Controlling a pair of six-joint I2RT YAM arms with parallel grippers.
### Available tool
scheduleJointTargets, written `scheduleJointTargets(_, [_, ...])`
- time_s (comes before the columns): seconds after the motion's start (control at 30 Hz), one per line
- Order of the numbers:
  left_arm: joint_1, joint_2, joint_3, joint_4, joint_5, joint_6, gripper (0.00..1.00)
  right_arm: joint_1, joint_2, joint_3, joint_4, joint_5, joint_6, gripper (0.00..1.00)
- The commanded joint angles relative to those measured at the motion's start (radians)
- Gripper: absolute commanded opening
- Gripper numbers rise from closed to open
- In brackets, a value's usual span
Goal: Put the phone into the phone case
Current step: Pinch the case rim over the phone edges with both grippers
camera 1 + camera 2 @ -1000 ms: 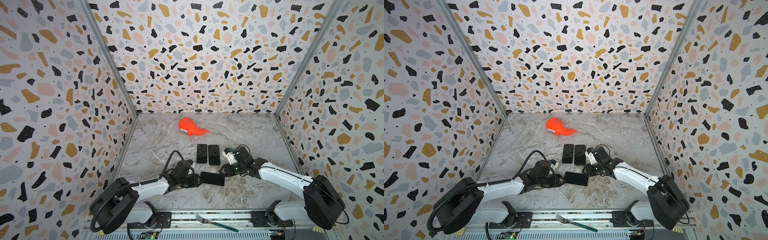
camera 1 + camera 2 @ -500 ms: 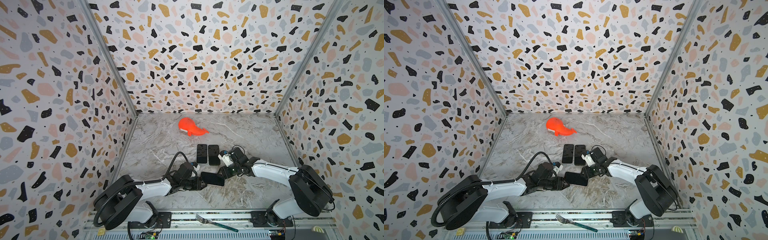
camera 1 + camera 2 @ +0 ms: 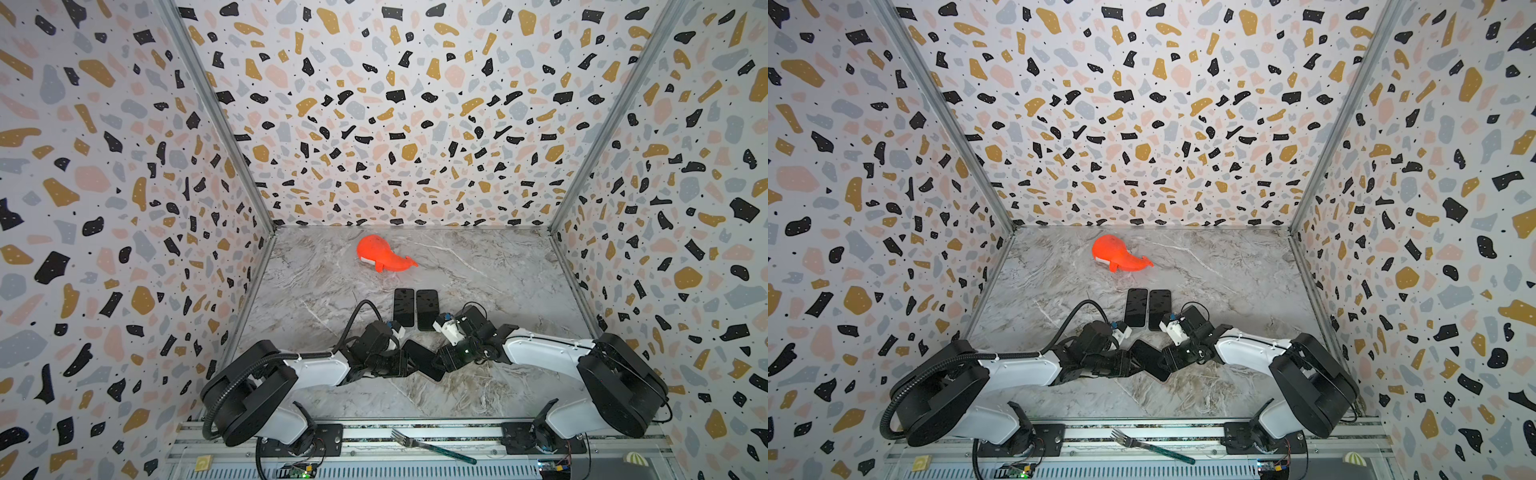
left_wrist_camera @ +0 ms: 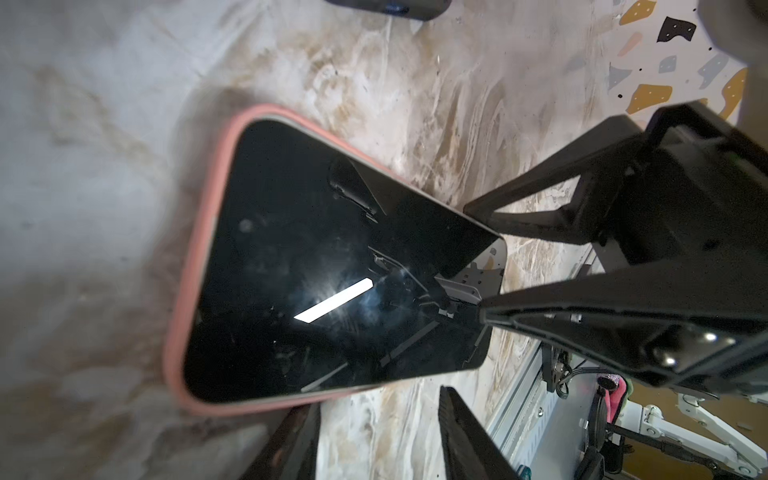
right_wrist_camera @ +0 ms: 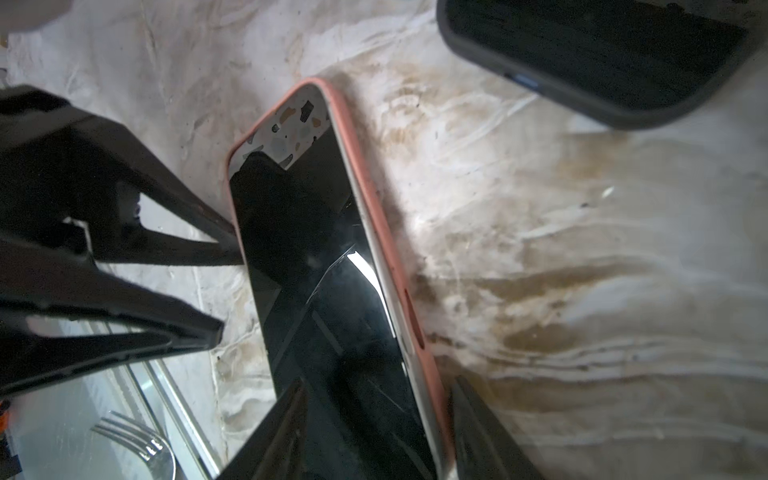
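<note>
A black-screened phone (image 3: 422,359) (image 3: 1150,359) lies diagonally at the front middle of the table, between both grippers. It sits in a pink phone case (image 4: 195,266) (image 5: 365,166) whose rim shows along one long side and one end. My left gripper (image 3: 401,365) (image 4: 378,401) is open, its fingertips (image 5: 232,253) against the phone's long side and bare table between them. My right gripper (image 3: 440,361) (image 5: 379,381) is open at the phone's (image 5: 324,270) end. One of its fingers is beside the pink rim and the other is over the screen (image 4: 332,257).
Two dark phones or cases (image 3: 404,307) (image 3: 427,309) lie side by side just behind the grippers, one also close by (image 5: 602,54). An orange whale toy (image 3: 380,257) sits further back. A fork (image 3: 432,446) rests on the front rail. Speckled walls enclose three sides.
The phone has turned from lying crosswise to diagonal. My right gripper has moved in onto its end and its jaws have widened. The left gripper has stayed at the phone's side.
</note>
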Motion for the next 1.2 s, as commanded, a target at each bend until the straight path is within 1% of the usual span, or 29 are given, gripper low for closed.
scheduleJointTargets(0.0, [-0.003, 0.022, 0.032, -0.018, -0.014, 0.02, 0.49, 0.034, -0.042, -0.047, 0.022, -0.05, 0.078, 0.54])
scheduleJointTargets(0.13, [-0.003, 0.04, 0.056, -0.031, -0.014, 0.033, 0.49, 0.08, -0.085, -0.087, 0.075, -0.054, 0.144, 0.53])
scheduleJointTargets(0.23, [-0.003, 0.061, 0.064, -0.026, -0.011, 0.035, 0.48, 0.104, -0.101, -0.099, 0.092, -0.043, 0.171, 0.51])
scheduleJointTargets(0.37, [-0.005, 0.073, 0.073, -0.02, -0.012, 0.036, 0.48, 0.12, -0.112, -0.115, 0.116, -0.034, 0.201, 0.46])
scheduleJointTargets(0.47, [-0.002, 0.071, 0.077, -0.034, -0.014, 0.036, 0.46, 0.12, -0.124, -0.116, 0.103, -0.004, 0.22, 0.44])
scheduleJointTargets(0.53, [-0.003, 0.056, 0.07, -0.059, -0.013, 0.034, 0.46, 0.12, -0.142, -0.114, 0.08, 0.024, 0.238, 0.43])
scheduleJointTargets(0.63, [-0.008, 0.0, 0.065, -0.154, -0.022, 0.033, 0.46, 0.12, -0.194, -0.13, 0.067, 0.057, 0.289, 0.43])
scheduleJointTargets(0.7, [-0.011, -0.037, 0.065, -0.223, -0.035, 0.032, 0.46, 0.118, -0.229, -0.15, 0.075, 0.064, 0.329, 0.43])
scheduleJointTargets(0.77, [-0.018, -0.062, 0.059, -0.259, -0.021, 0.011, 0.46, 0.118, -0.262, -0.165, 0.077, 0.068, 0.356, 0.43])
scheduleJointTargets(0.97, [-0.075, -0.107, 0.05, -0.303, -0.005, -0.038, 0.46, 0.119, -0.311, -0.175, 0.057, 0.067, 0.384, 0.43])
scheduleJointTargets(1.17, [-0.108, -0.089, 0.03, -0.259, 0.003, -0.076, 0.45, 0.121, -0.323, -0.198, 0.08, 0.051, 0.399, 0.43])
